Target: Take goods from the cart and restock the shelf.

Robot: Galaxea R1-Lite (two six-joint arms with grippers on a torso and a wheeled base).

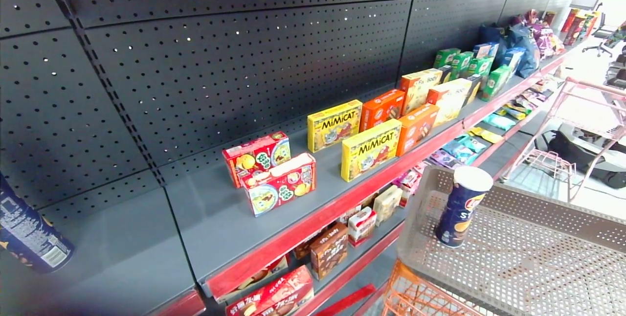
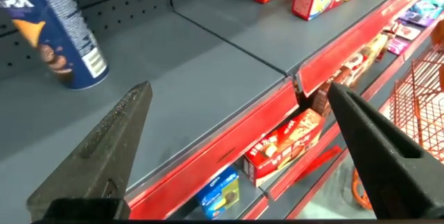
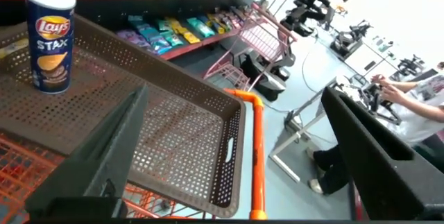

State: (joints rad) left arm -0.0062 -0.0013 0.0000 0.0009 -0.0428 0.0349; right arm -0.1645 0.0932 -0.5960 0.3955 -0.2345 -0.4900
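Your left gripper (image 2: pixel 239 91) — spread empty beside the shelved can (image 2: pixel 59 30); right gripper (image 3: pixel 236 93) — spread empty near the cart's can (image 3: pixel 50 37), seemingly next to stock.

pale floor (image 3: pixel 326 71) — office chair (image 1: pixel 600 37) (aisle's far end)

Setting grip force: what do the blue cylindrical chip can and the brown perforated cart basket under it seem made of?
Blue cylindrical chip can: probably printed cardboard tube, slightly glossy, pale plastic-looking lid. Brown perforated cart basket: likely moulded plastic, matte; even holes, thick rounded rim.
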